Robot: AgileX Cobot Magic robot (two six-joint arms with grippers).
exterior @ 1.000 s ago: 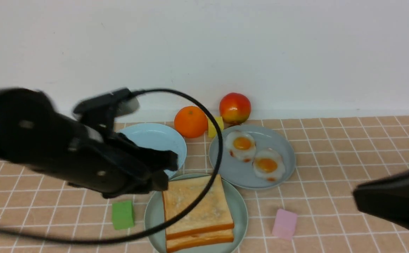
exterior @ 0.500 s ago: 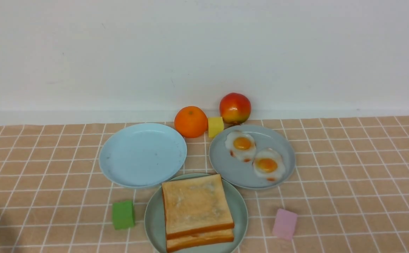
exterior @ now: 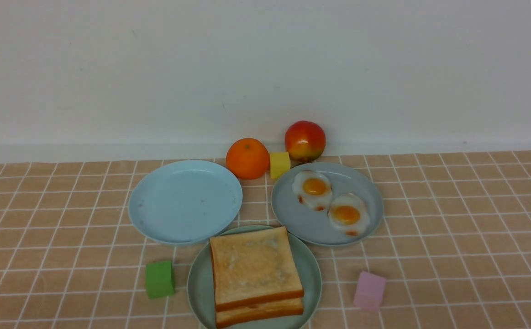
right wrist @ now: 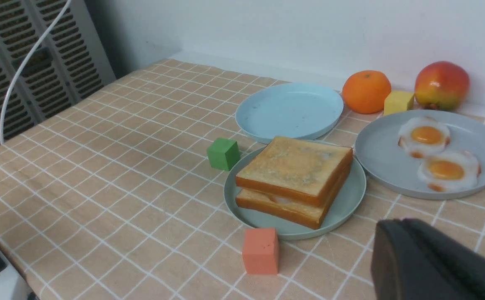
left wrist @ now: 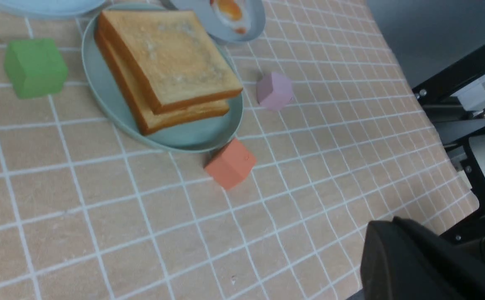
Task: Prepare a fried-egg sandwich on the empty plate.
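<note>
Both arms are gone from the front view now, drawn back from the plates. The left gripper [left wrist: 396, 250] and right gripper [right wrist: 409, 250] are pressed together and hold nothing. Well ahead of both, the fried-egg sandwich [exterior: 256, 274] sits on the mint-green plate [exterior: 313, 274]. A white egg edge shows between the slices, so the task looks finished.
</note>
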